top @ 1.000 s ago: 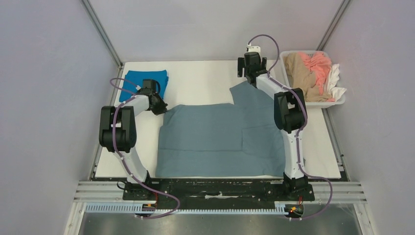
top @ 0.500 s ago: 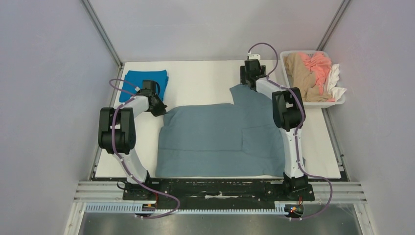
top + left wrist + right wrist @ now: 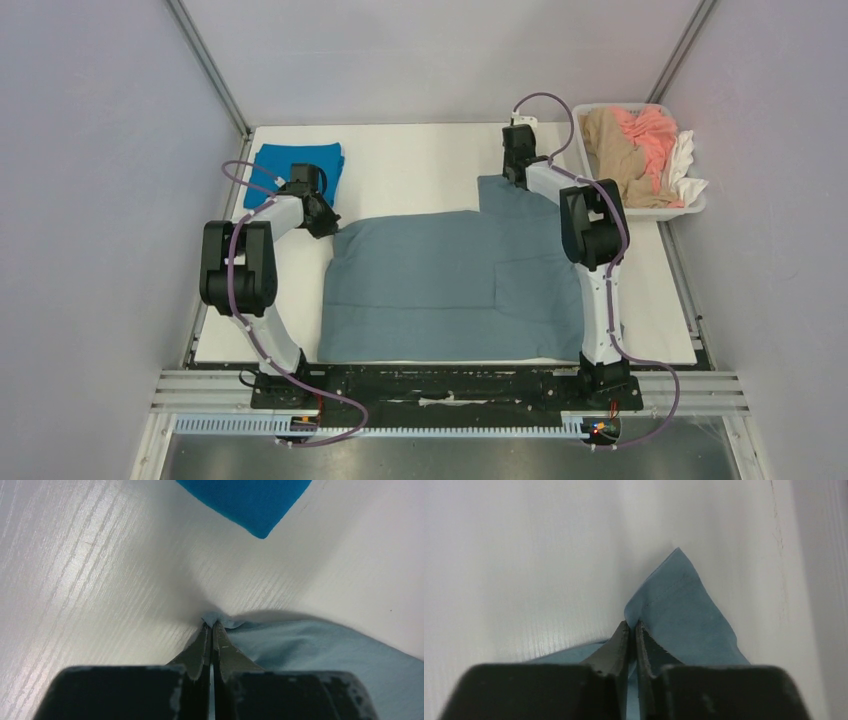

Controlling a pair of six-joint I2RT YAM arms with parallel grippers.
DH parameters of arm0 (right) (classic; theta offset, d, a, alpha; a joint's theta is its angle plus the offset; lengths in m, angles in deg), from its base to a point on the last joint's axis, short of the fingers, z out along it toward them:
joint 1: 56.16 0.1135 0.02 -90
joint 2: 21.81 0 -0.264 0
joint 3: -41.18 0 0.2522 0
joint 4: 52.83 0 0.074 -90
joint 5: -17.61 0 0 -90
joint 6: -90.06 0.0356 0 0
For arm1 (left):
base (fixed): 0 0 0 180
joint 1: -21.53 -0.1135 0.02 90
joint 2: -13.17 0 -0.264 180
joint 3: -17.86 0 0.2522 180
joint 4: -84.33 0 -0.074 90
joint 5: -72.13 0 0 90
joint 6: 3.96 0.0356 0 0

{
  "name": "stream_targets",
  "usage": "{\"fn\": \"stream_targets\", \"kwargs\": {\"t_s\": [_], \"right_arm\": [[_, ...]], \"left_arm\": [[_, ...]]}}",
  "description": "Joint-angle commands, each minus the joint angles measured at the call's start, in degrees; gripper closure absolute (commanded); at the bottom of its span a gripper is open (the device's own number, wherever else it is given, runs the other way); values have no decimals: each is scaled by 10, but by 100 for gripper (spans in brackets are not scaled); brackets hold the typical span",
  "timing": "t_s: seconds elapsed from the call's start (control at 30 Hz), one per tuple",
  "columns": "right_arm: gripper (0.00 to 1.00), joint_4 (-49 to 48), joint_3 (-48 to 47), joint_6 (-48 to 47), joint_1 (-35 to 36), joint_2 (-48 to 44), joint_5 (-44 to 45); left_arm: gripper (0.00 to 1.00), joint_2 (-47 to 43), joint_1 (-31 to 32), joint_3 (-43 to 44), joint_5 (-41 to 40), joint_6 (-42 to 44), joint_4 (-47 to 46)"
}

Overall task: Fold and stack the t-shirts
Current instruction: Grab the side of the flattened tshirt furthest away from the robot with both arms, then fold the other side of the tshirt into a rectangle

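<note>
A large grey-blue t-shirt (image 3: 450, 275) lies spread over the middle of the white table (image 3: 410, 165), partly folded. My left gripper (image 3: 328, 226) is shut on its far left corner; the wrist view shows a pinch of grey-blue cloth (image 3: 215, 617) at the left gripper's (image 3: 210, 625) fingertips. My right gripper (image 3: 513, 176) is shut on the far right corner, and in its wrist view a pointed flap of the shirt (image 3: 684, 615) sticks out past the right gripper (image 3: 632, 625). A folded cobalt blue t-shirt (image 3: 270, 165) lies at the far left, its corner (image 3: 250, 502) ahead of the left gripper.
A white basket (image 3: 650, 212) at the far right holds tan, coral and white clothes (image 3: 630, 145). Grey walls close in both sides. The table's far edge (image 3: 781, 555) runs close beside the right gripper.
The right gripper has moved a little toward the near edge and down onto the shirt's far right corner and closed on it. The left gripper has stayed shut on its corner.
</note>
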Motion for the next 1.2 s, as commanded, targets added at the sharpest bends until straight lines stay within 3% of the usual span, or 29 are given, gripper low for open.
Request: {"fn": "stream_targets", "kwargs": {"t_s": [0.0, 0.2, 0.47, 0.77, 1.17], "right_arm": [[99, -16, -9, 9, -16, -11, -19], [100, -46, -22, -10, -17, -41, -36], [100, -108, 125, -8, -18, -168, -53], [100, -124, 370, 35, -15, -365, -59], [100, 24, 591, 49, 28, -684, -36]], "left_arm": [[98, -9, 2, 27, -19, 1, -8], [98, 4, 3, 65, -37, -3, 13], [98, -1, 3, 66, -9, 5, 0], [98, -69, 22, -13, 8, 5, -24], [98, -263, 25, -166, -5, -31, -25]]}}
